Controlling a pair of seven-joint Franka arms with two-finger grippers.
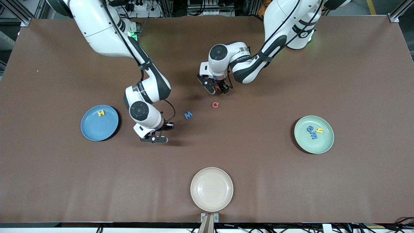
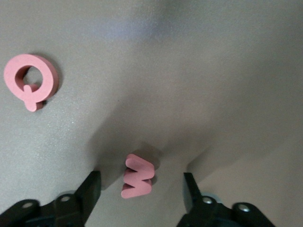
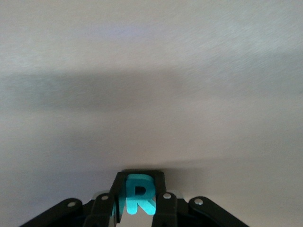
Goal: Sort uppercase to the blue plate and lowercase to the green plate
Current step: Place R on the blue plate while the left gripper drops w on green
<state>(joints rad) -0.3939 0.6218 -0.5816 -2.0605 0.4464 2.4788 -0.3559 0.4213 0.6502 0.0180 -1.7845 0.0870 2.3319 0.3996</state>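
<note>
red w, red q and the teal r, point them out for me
red w (image 2: 138,177), left wrist view, middle of the letter
red Q (image 2: 29,79), left wrist view, on its ring
teal R (image 3: 138,195), right wrist view, on its face showing between the fingers

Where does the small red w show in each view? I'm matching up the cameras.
Front view: the red w lies on the table between the left hand's fingers.
Left wrist view: red w between the two open fingers.
Right wrist view: not in it.
Shared landmark: the red Q close by.

gap: left pincer (image 2: 140,189) straddles red w (image 2: 138,177) | obstacle: red Q (image 2: 30,80) near
</note>
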